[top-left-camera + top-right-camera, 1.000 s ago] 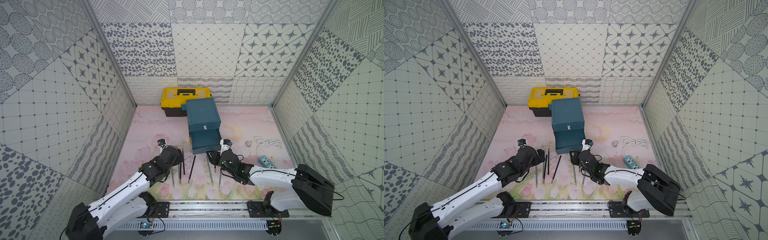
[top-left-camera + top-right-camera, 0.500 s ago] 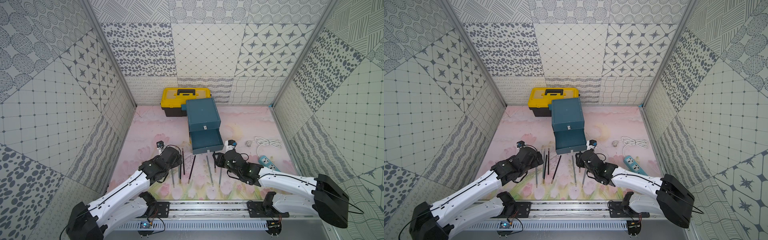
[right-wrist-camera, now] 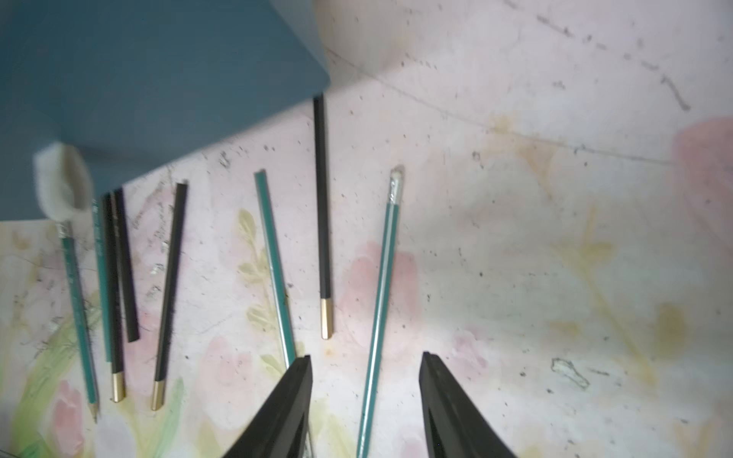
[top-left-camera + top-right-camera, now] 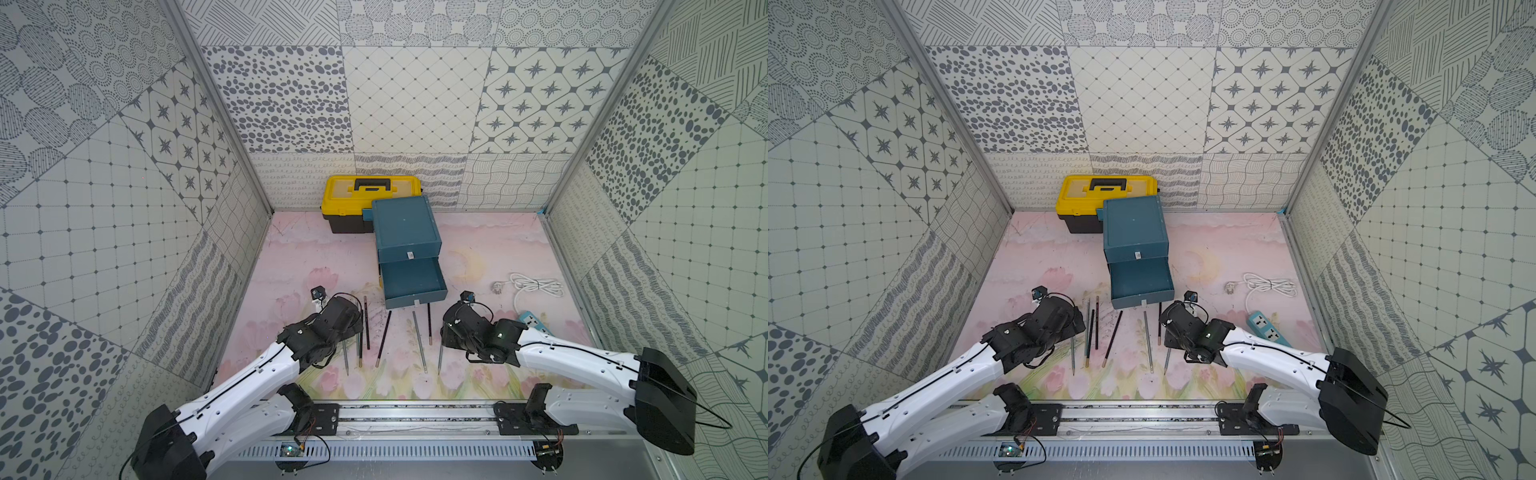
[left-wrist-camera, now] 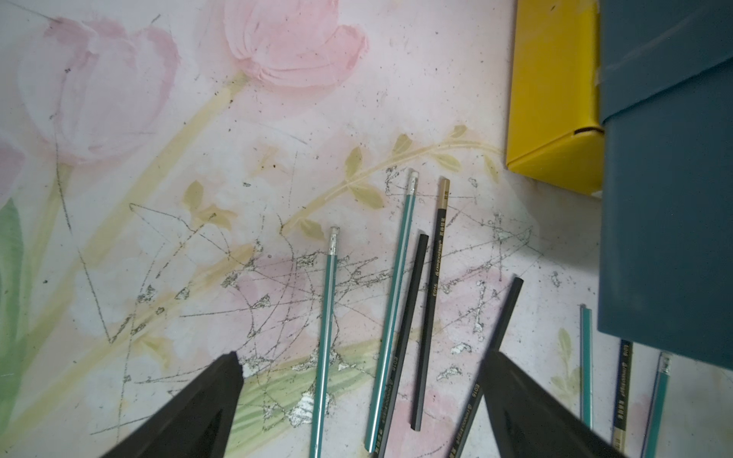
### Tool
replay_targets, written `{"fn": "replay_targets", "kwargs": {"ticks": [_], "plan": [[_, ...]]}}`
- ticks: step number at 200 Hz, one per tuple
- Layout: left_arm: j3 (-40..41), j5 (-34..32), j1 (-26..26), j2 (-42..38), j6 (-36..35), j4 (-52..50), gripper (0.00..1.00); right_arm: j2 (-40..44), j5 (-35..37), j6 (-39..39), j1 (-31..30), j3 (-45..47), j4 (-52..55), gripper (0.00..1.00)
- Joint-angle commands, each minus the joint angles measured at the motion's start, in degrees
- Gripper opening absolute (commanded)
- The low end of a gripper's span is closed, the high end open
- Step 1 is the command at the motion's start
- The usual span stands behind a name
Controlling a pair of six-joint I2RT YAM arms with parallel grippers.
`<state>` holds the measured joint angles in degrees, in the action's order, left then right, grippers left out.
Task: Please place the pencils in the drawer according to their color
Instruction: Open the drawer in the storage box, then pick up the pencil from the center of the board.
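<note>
The drawer cabinet [image 4: 405, 226] is set on the bench [image 4: 478, 249] with its middle drawer [image 4: 413, 282] pulled out; no pencil can be made out inside it. The pencils [image 4: 384, 338] are laid loose and roughly parallel on the bench, just in front of the open drawer. The right gripper [image 3: 365, 357] is shown parted, with a teal striped pencil [image 3: 382, 285] lying between its fingers [image 3: 277, 416] and touched by neither. The left gripper [image 5: 363, 357] is spread wide above a cluster in which a teal pencil [image 5: 392, 297] and a black pencil [image 5: 419, 325] lie close side by side.

Hazards, as judged:
(a) If the left gripper is closed where it hangs, teal and black may be pinched together, and the colours would then be mixed in one drawer.
(b) A second teal pencil [image 3: 276, 257] passes just beside one right finger and may be dragged or caught during closure.
(c) A thin shaft lying flat may be rolled aside or ridden over by the fingertips, so that nothing is lifted.
(d) A gold-tipped black pencil [image 3: 322, 206] runs up to the drawer front, perhaps beneath it, and may be snagged there.
</note>
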<state>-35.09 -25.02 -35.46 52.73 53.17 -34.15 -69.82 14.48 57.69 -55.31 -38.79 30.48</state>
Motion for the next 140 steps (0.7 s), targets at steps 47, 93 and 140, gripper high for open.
{"fn": "replay_targets", "kwargs": {"ticks": [47, 93, 140], "plan": [[0.97, 0.23, 0.39, 0.42, 1.57, -0.41, 0.99, -10.4, -6.09, -1.15, -1.38, -5.17, 2.83, 0.45], [1.24, 0.32, 0.39, 0.64, 1.4, 0.09, 0.99, -15.96, -6.25, -1.84, -1.38, -7.57, 2.83, 0.38], [1.26, 0.24, 0.48, 0.4, 1.08, 0.22, 0.99, -19.49, -7.15, -1.7, -0.24, -7.67, 3.71, 0.3]]}}
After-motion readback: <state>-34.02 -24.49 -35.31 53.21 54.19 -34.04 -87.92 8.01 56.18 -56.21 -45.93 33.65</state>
